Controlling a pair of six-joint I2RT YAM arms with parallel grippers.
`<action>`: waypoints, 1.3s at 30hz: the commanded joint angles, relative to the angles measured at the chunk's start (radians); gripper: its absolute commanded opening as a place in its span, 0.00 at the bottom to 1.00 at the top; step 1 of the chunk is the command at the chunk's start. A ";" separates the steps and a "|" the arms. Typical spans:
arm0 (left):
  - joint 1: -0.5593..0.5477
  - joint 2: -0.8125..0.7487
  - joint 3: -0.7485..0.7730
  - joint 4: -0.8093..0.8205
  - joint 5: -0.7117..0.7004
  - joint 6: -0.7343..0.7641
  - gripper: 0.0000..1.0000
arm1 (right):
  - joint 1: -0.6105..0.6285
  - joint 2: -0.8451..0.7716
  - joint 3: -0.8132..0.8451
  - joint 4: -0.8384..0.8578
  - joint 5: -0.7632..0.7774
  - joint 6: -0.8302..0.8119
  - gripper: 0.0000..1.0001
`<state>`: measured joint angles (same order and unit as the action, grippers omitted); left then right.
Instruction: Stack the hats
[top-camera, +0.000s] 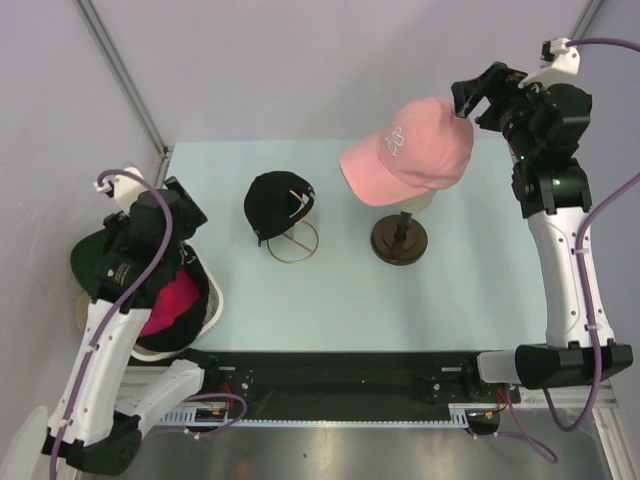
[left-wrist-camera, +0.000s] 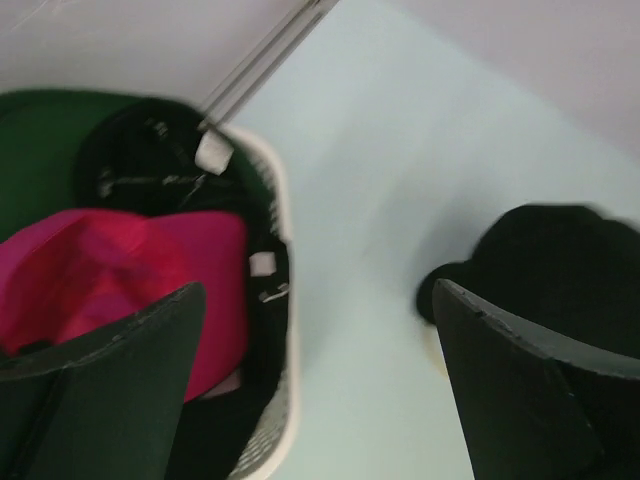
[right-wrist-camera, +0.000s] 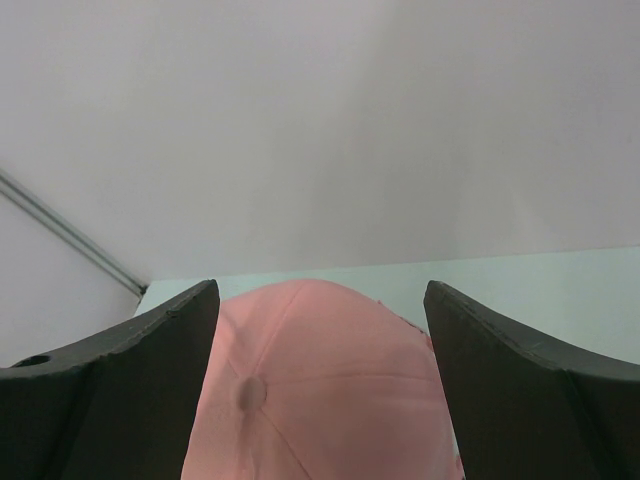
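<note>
We see the table (top-camera: 470, 290) bare along its near strip and over its right part, up to the right arm. The middle holds two stands side by side. The left edge is crowded: a white basket (top-camera: 212, 300) sits there by the near corner, and a green cap (top-camera: 90, 255) lies out past the table's left edge.

The left pincer (left-wrist-camera: 320, 390) hangs over the basket rim with its jaws wide and nothing between them. The right pincer (right-wrist-camera: 320, 390) is also spread wide, up at the back of the pink cap (top-camera: 410, 155). The crown shows between its fingers, but we cannot tell whether they touch it.

We count at least five caps:
- One pink cap, on a stand with a dark round foot (top-camera: 399, 240).
- One black cap (top-camera: 272, 200), on a gold wire stand (top-camera: 295, 245).
- One magenta cap (top-camera: 178, 300) and one black cap, in the basket.
- The green cap beside it.

More dark cloth lies in the basket, and we cannot say what it is.
</note>
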<state>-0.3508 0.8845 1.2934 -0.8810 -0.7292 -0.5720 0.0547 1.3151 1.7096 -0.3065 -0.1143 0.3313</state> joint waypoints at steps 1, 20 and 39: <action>0.088 0.014 0.046 -0.290 -0.016 0.025 1.00 | 0.022 0.058 0.093 0.047 -0.030 0.008 0.89; 0.334 -0.323 -0.255 -0.260 -0.234 -0.019 0.99 | 0.040 0.141 0.173 0.058 -0.065 -0.017 0.89; 0.573 -0.085 -0.385 -0.099 -0.130 -0.081 1.00 | 0.065 0.176 0.192 0.093 -0.119 0.035 0.89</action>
<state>0.1616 0.7696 0.8902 -0.9596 -0.8310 -0.5735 0.1165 1.4830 1.8404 -0.2634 -0.2043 0.3489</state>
